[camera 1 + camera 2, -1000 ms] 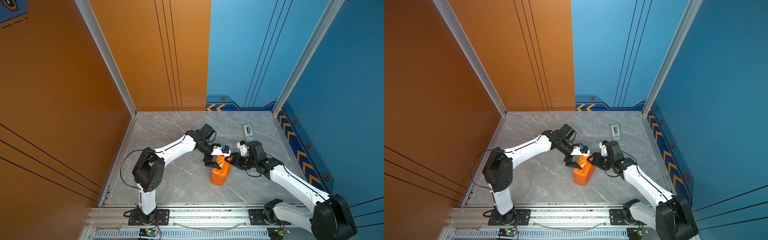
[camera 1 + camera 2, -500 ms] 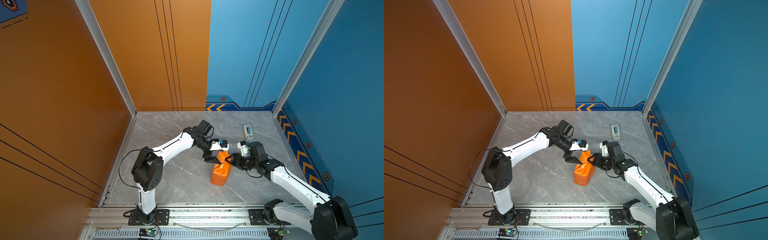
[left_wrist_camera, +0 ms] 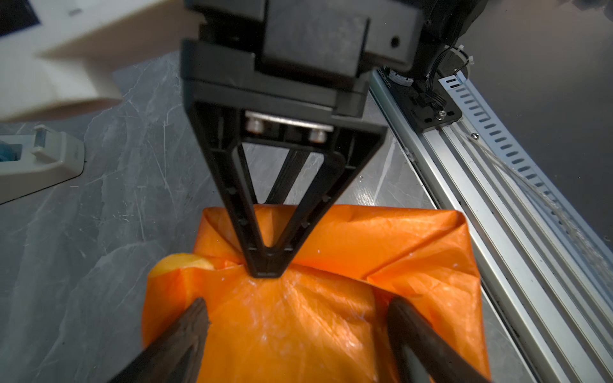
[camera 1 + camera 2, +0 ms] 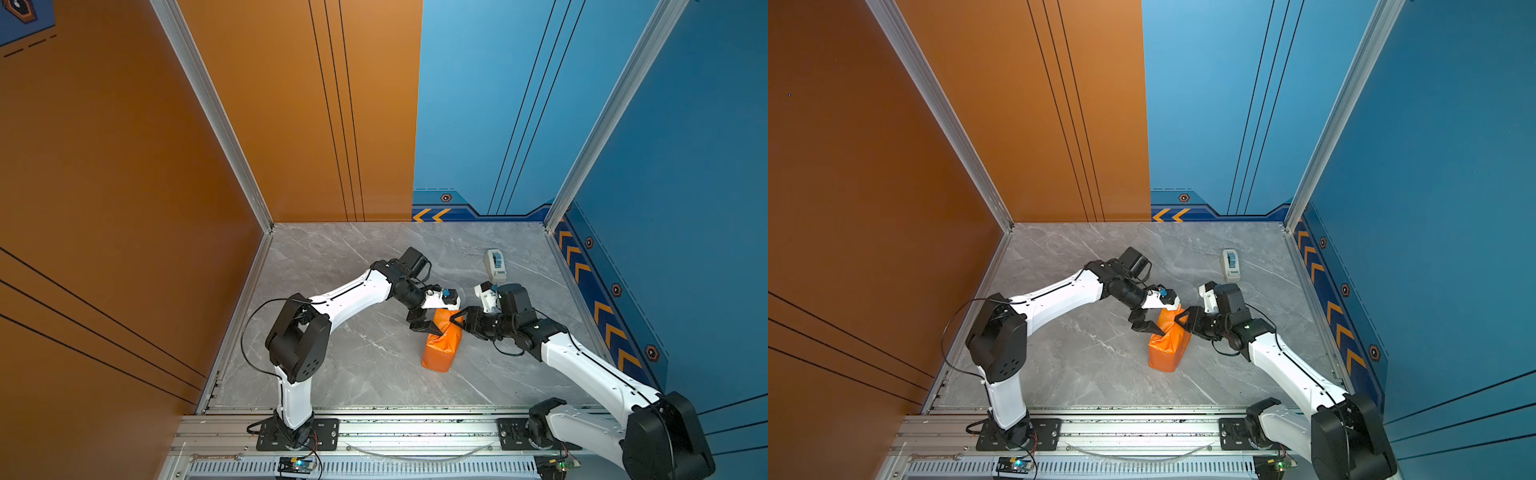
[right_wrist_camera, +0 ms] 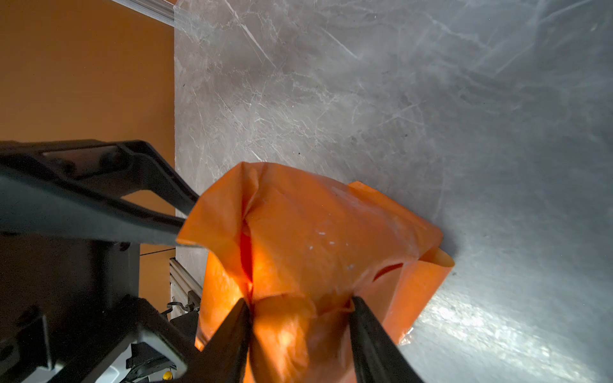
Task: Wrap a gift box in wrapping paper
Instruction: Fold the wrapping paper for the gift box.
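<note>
Orange wrapping paper (image 4: 441,345) — one creased, glossy bundle in the middle of the worktop (image 4: 353,365), pale yellow showing at one fold. Two grippers: left gripper (image 3: 298,305) spread wide astride it, right gripper (image 5: 298,301) pinching a fold. One white tape dispenser (image 4: 495,264) stands apart.

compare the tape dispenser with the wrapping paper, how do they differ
The tape dispenser is white and small; the wrapping paper is orange, creased and bigger. The tape dispenser sits alone farther back; the wrapping paper is between the left gripper and right gripper. Both rest on the table.
</note>
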Robot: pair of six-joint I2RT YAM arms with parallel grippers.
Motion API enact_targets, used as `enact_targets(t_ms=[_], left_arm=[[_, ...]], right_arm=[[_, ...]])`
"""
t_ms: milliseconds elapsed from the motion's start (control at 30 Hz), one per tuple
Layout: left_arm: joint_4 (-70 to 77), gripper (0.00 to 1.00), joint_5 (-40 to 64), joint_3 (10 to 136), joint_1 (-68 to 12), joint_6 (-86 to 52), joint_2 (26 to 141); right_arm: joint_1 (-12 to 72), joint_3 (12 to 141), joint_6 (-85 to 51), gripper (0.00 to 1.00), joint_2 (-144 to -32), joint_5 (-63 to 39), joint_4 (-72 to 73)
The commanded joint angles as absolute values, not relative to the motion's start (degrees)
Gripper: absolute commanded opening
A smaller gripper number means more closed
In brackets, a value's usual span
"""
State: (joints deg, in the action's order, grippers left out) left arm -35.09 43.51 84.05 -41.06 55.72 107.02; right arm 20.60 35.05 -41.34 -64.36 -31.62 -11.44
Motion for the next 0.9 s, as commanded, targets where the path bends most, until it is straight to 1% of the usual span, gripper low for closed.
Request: enact_targets(t_ms=[0,133,233,300,433,567,667,767,867], left_arm=[[-37.08,0.85,38.98,78.87,-41.88,53.34,107.7],[-34.51,0.85,36.5,76.73,-41.99,49.37,108.18],[-32.72,0.85,35.78,75.15,-42.15,47.38,108.05],[-32.52,0.85,35.0,74.71,-42.41,47.11,108.12],[-32.59,0.85,34.42,74.08,-42.54,46.85,108.04],[-32.53,0.85,33.8,73.52,-42.62,47.02,107.85],[-32.53,0.85,33.93,73.65,-42.68,46.85,107.93],[-32.45,0.85,33.93,73.99,-42.92,46.68,107.84],[-32.5,0.85,33.96,74.19,-42.98,46.35,107.67]], right_arm=[[19.71,33.03,-40.12,0.53,-65.85,-28.78,-15.12],[18.73,34.55,-39.1,0.57,-64.82,-29.35,-16.57],[17.11,36.51,-37.29,0.68,-62.14,-29.52,-19.36],[14.88,38.29,-35.54,0.72,-60.26,-29.44,-22.5],[7.26,41.84,-30.88,0.75,-58.21,-30.0,-26.86],[0.67,47.23,-23.55,0.73,-62.57,-27.63,-30.63],[-3.42,50.9,-18.14,0.66,-68.71,-28.69,-28.73],[-5.82,56.0,-13.89,0.62,-76.51,-25.98,-26.96],[-8.36,61.65,-10.03,0.56,-85.33,-30.23,-24.39]])
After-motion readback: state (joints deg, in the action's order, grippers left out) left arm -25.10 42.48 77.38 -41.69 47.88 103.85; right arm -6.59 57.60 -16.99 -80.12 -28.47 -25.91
